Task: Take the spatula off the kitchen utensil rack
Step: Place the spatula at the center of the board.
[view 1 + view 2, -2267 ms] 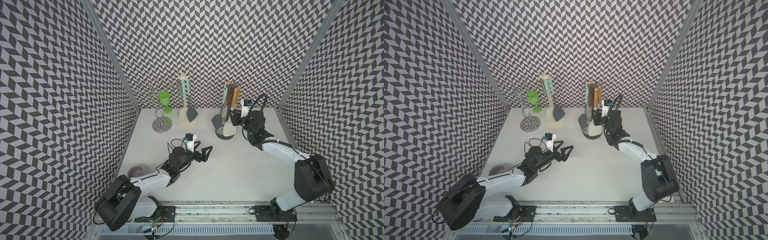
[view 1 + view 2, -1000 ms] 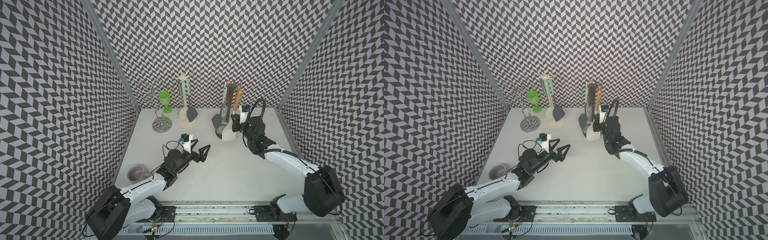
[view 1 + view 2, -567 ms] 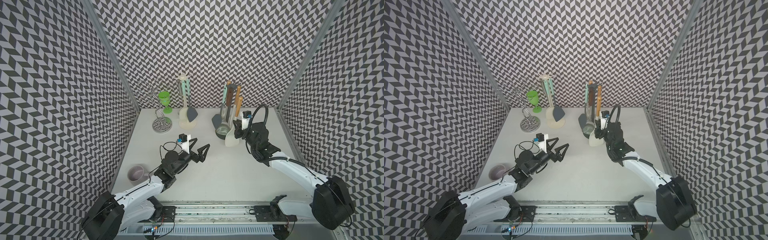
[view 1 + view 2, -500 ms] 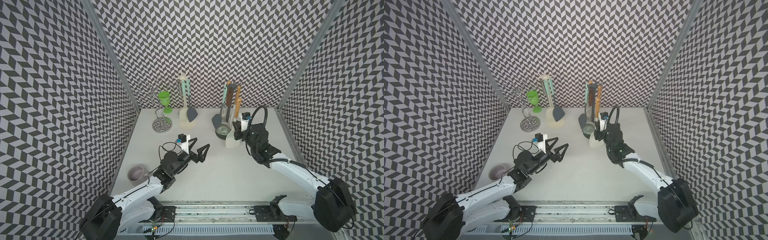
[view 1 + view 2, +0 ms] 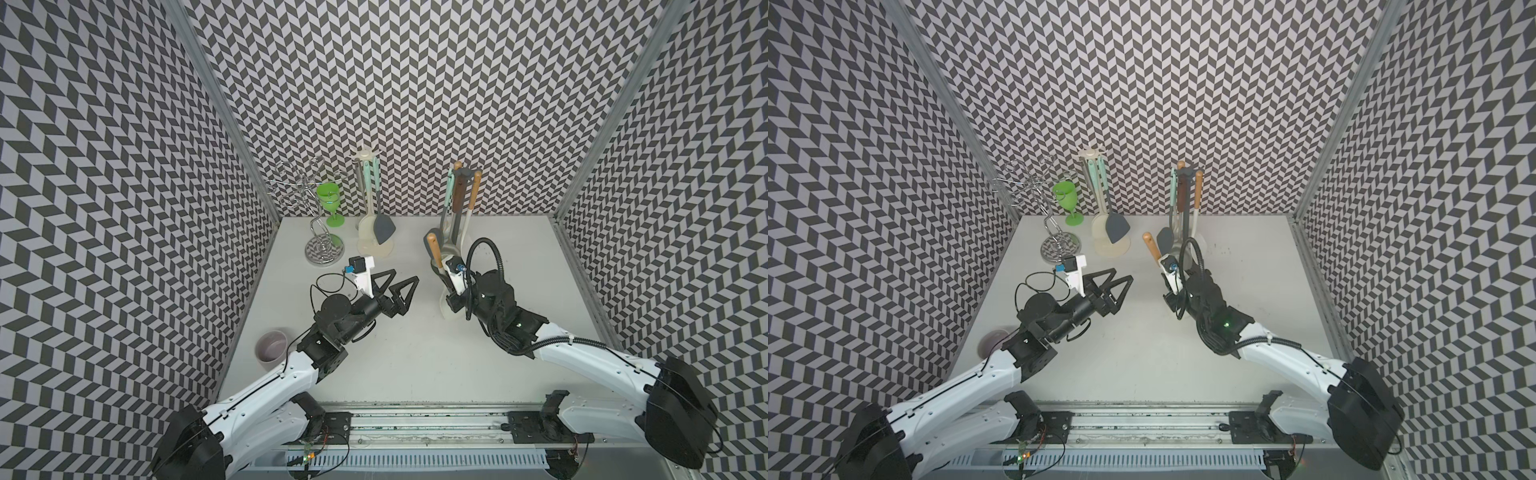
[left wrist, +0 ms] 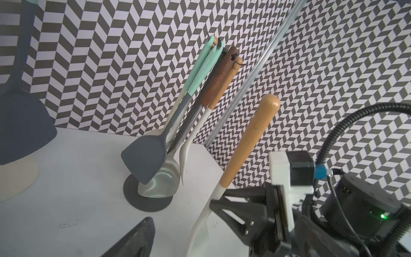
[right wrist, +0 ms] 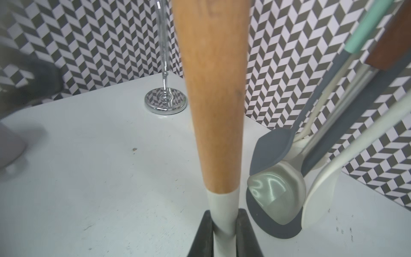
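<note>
Right wrist view shows the right hand (image 7: 224,214) clamped on the white neck of the spatula (image 7: 213,100), which is off the kitchen utensil rack (image 7: 278,231), tilted, just beside its base. Left hand (image 5: 404,274) gapes wide and empty, near the rack.

Left arm (image 5: 266,386) and right arm (image 5: 582,353) reach forward, left gripper (image 5: 404,276) spread wide, right gripper (image 7: 224,219) clamped nearly closed

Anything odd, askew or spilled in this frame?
Only the wooden-handled spatula: it is off the rack and held tilted in the right gripper, as the task expects. Nothing looks spilled or broken.
</note>
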Robot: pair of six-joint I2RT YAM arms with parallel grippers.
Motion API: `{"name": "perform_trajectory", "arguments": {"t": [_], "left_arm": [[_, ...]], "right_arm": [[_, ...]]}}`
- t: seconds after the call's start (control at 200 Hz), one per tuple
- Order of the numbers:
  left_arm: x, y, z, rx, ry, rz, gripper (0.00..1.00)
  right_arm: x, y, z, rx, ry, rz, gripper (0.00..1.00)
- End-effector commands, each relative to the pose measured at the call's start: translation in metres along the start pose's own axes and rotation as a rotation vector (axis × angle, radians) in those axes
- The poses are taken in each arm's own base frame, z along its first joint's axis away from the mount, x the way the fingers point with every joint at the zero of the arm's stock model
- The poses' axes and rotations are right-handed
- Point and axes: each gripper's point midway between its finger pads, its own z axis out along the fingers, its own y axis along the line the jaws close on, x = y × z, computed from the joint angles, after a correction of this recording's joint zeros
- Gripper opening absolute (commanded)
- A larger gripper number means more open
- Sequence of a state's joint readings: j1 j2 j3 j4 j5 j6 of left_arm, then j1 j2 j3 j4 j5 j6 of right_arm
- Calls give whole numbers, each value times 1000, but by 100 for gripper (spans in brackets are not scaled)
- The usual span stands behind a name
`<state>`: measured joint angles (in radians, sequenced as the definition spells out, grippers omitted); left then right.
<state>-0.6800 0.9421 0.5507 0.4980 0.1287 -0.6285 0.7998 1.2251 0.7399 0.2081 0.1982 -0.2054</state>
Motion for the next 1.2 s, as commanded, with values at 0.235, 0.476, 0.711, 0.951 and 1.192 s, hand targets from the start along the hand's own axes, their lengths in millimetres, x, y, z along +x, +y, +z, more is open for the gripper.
{"name": "perform_trajectory", "arguments": {"t": [0.235,0.476,0.711,0.951,1.192], "left_arm": [[-19,8,9,44,44,-144,93],[-5,9,18,82,96,-180,67],[5,17,17,74,95,-190,9],[-5,17,11,87,2,-154,0],[-26,9,1,86,-160,-75,0]], "right_arm": [[-18,51,1,-90,-39,-133,0],[-8,66,6,-118,2,-157,0],[-1,64,11,-93,30,-143,0],[1,52,8,-32,57,-76,3],[-10,42,-20,-33,78,202,70]]}}
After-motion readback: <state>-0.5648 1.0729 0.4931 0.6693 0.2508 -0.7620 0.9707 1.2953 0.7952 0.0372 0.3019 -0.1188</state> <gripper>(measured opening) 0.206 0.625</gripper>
